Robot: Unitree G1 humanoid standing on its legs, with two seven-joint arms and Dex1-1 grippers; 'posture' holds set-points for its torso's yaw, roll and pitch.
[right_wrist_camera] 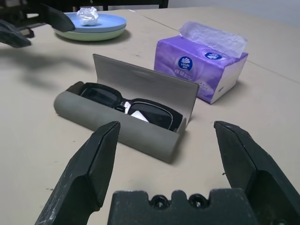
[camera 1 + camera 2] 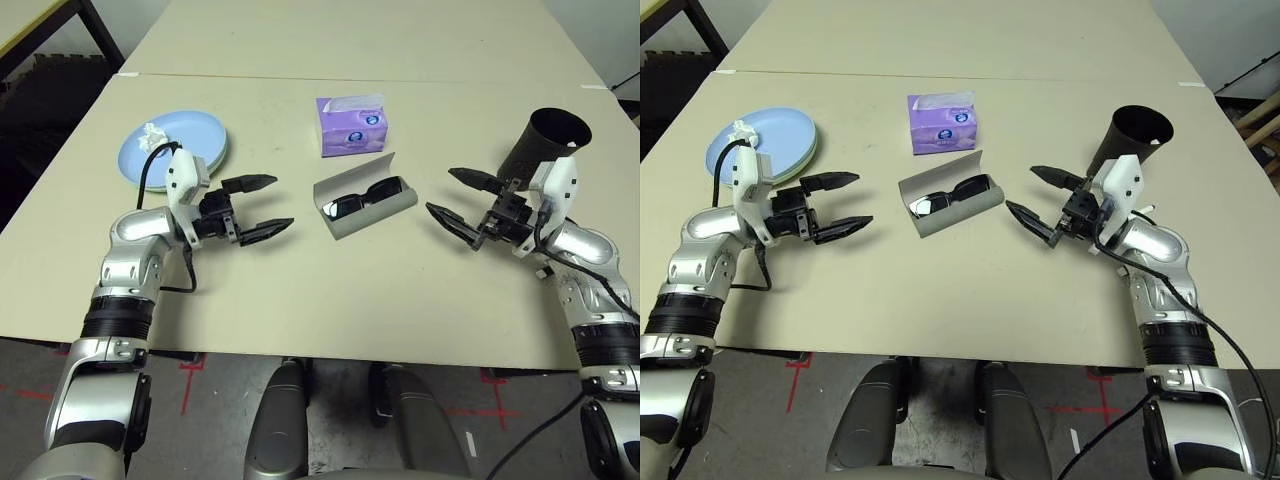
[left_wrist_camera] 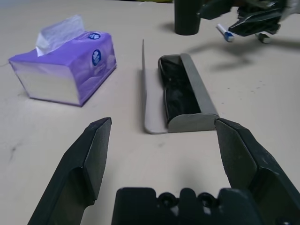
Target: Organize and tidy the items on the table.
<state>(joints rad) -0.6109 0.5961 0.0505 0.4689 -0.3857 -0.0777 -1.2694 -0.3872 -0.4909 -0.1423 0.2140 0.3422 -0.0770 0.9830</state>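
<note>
Nearest, two open, empty claws hover over a beige bench (image 2: 330,310): the left claw (image 2: 282,206) near stacked plates, the right claw (image 2: 445,196) before a black cup (image 2: 545,140). Between them, black sunglasses (image 2: 365,198) lie in an open grey case (image 2: 400,203). Beyond stands a purple tissue box (image 2: 352,132). Tidying seems partly done: plates stacked, glasses in their case. Left to do: close the lid, clear the crumpled tissue (image 2: 153,138) off the blue plate (image 2: 195,128), gather the pens (image 3: 225,33).
</note>
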